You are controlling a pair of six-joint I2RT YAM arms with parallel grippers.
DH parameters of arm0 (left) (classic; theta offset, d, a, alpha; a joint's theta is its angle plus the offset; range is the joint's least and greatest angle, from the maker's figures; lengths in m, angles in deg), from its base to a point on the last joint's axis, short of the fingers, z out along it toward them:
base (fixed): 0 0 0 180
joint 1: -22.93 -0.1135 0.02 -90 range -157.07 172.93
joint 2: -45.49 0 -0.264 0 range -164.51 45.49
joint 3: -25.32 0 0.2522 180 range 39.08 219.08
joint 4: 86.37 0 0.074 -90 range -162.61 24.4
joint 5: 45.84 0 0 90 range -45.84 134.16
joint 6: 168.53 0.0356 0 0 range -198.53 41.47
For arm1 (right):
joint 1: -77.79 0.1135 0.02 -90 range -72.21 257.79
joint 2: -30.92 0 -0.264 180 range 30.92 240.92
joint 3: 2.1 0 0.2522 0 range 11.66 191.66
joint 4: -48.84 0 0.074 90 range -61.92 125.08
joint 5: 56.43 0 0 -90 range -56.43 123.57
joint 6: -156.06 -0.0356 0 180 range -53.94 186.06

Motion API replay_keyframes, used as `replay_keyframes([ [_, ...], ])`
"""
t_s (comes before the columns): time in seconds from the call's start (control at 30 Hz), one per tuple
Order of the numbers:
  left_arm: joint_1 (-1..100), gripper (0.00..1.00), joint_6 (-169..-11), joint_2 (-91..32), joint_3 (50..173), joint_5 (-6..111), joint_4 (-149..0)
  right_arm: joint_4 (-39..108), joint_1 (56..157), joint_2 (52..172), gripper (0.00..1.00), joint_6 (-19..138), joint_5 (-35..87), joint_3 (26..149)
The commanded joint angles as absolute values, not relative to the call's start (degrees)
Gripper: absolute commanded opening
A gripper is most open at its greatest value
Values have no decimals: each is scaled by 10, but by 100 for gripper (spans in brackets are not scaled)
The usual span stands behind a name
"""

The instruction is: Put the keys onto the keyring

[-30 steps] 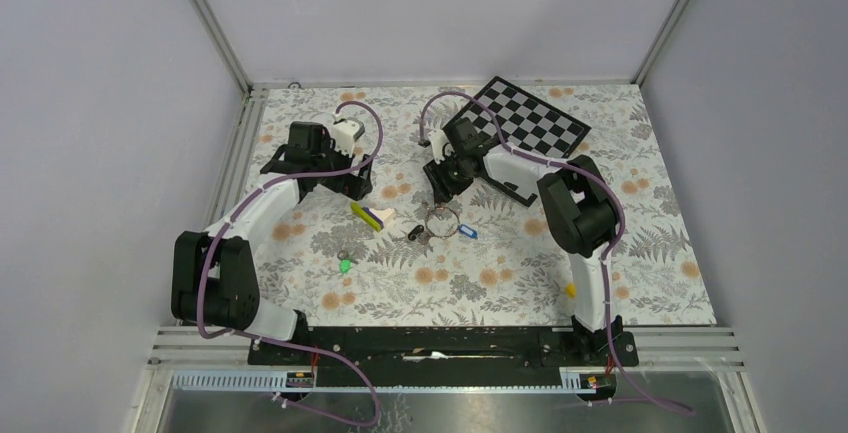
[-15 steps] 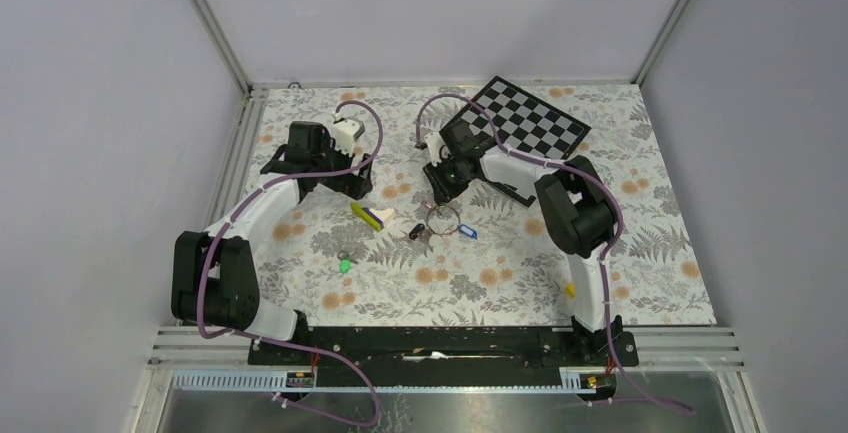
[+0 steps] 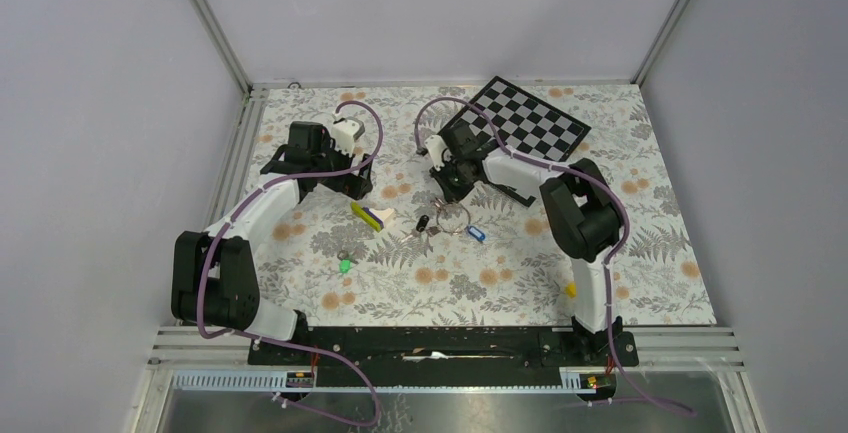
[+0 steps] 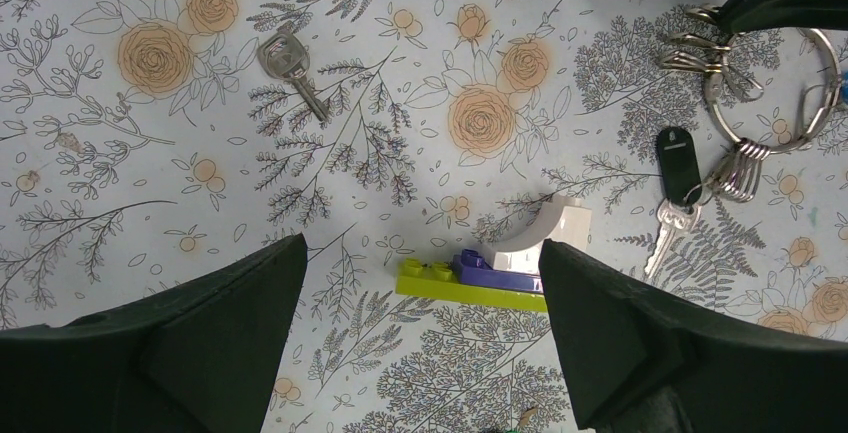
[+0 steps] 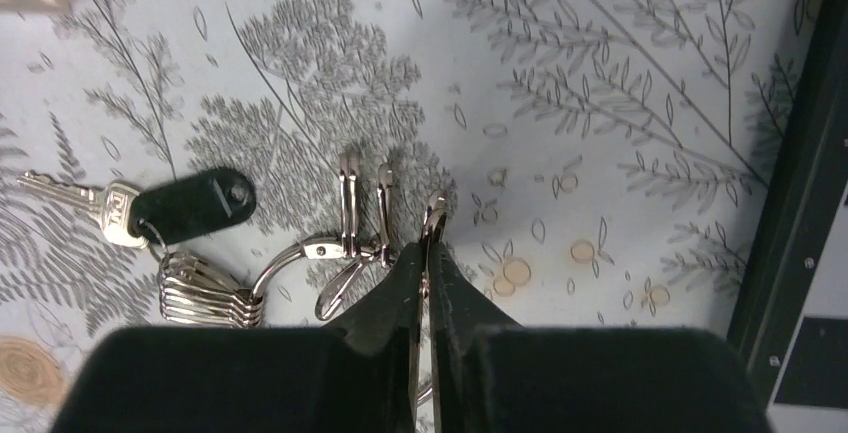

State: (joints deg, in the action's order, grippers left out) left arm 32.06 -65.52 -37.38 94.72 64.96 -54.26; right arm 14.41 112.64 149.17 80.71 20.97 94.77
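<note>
The silver keyring (image 3: pixel 451 218) lies mid-table with a black-headed key (image 3: pixel 423 223) and a blue-headed key (image 3: pixel 476 234) beside it. My right gripper (image 3: pixel 446 196) stands over its far edge. In the right wrist view the right gripper (image 5: pixel 427 253) is shut on a thin metal tab of the keyring (image 5: pixel 433 215), and the black key (image 5: pixel 190 203) hangs from small rings at the left. A green-headed key (image 3: pixel 345 265) lies apart, nearer the bases. My left gripper (image 3: pixel 355 188) hovers open with nothing between its fingers (image 4: pixel 200 343). A bare silver key (image 4: pixel 290 58) lies ahead of it.
A yellow-white-purple wedge block (image 3: pixel 372 215) sits just left of the keyring, also seen as the block (image 4: pixel 480 278) between the left fingers. A checkerboard (image 3: pixel 525 123) lies at the back right. A small yellow cube (image 3: pixel 570 290) sits by the right arm's base.
My right gripper has closed onto the keyring's tab. The ring with the black and blue keys has shifted slightly right. The left arm has not moved.
</note>
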Motion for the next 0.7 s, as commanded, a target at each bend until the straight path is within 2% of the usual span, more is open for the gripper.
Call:
replay_keyframes([
  [0.0,323,97,-659,-359,945,648,-567,99,1129,1454,7,856,259,901],
  [0.27,323,98,-659,-358,944,648,-566,97,1130,1399,10,879,288,833],
  [0.5,323,98,-658,-358,945,647,-566,104,1129,1393,14,876,289,839],
  [0.67,323,98,-656,-356,943,643,-566,120,1123,1390,23,865,290,838],
])
